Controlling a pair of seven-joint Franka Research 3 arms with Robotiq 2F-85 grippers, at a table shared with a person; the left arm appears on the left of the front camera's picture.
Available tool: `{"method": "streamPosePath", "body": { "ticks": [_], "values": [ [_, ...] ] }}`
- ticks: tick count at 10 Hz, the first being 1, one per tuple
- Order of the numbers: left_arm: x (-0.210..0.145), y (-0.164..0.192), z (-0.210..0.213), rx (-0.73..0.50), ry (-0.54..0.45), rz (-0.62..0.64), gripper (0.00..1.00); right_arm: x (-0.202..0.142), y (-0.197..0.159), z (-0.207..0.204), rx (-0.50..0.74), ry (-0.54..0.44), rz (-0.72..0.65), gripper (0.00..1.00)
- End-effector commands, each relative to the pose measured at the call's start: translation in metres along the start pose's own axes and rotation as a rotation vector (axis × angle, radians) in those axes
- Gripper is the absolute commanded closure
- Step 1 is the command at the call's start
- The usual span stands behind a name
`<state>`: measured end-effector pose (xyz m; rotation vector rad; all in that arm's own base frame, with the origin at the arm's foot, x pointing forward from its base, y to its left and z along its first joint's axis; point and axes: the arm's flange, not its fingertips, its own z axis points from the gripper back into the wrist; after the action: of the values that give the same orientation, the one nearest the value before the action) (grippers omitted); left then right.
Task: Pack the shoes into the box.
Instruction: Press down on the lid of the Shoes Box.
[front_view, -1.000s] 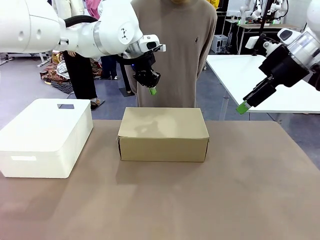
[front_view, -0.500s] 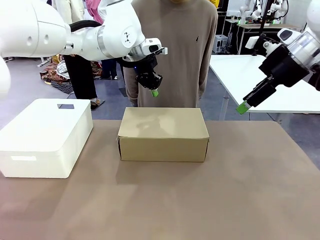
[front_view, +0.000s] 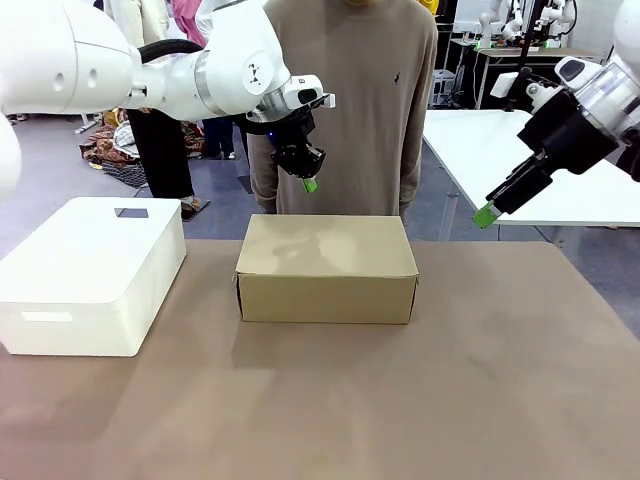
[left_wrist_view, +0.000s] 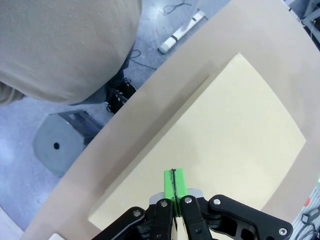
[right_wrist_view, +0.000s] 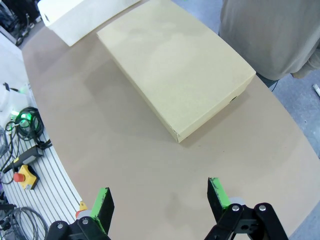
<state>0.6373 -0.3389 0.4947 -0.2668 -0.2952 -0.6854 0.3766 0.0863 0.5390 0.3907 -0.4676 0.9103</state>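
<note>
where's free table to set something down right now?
Free: the whole near strip of the table in front of both boxes, and the stretch right of the cardboard box to the table's right edge. Tighter: the gap between the white box and the cardboard box.

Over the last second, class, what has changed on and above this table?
The shut left gripper shifted slightly right and a touch lower above the box, holding nothing. The open right gripper, the closed box and the white box stayed put.
</note>
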Motion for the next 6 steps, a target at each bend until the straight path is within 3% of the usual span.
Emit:
{"method": "streamPosePath", "body": {
  "ticks": [1, 2, 4, 6],
  "values": [
    [0.000, 0.000, 0.002, 0.013, 0.003, 0.003, 1.00, 0.000, -0.001, 0.000, -0.007, 0.005, 0.002, 0.00],
    [0.000, 0.000, 0.000, 0.000, 0.000, 0.000, 1.00, 0.000, -0.001, 0.000, -0.007, 0.005, 0.002, 0.00],
    [-0.029, -0.021, 0.022, 0.040, 0.026, -0.011, 1.00, -0.001, 0.004, 0.002, -0.016, 0.022, 0.003, 0.00],
    [-0.066, -0.034, 0.042, -0.015, 0.058, -0.054, 1.00, -0.001, 0.017, 0.006, -0.033, 0.067, 0.009, 0.00]
  ]
}}
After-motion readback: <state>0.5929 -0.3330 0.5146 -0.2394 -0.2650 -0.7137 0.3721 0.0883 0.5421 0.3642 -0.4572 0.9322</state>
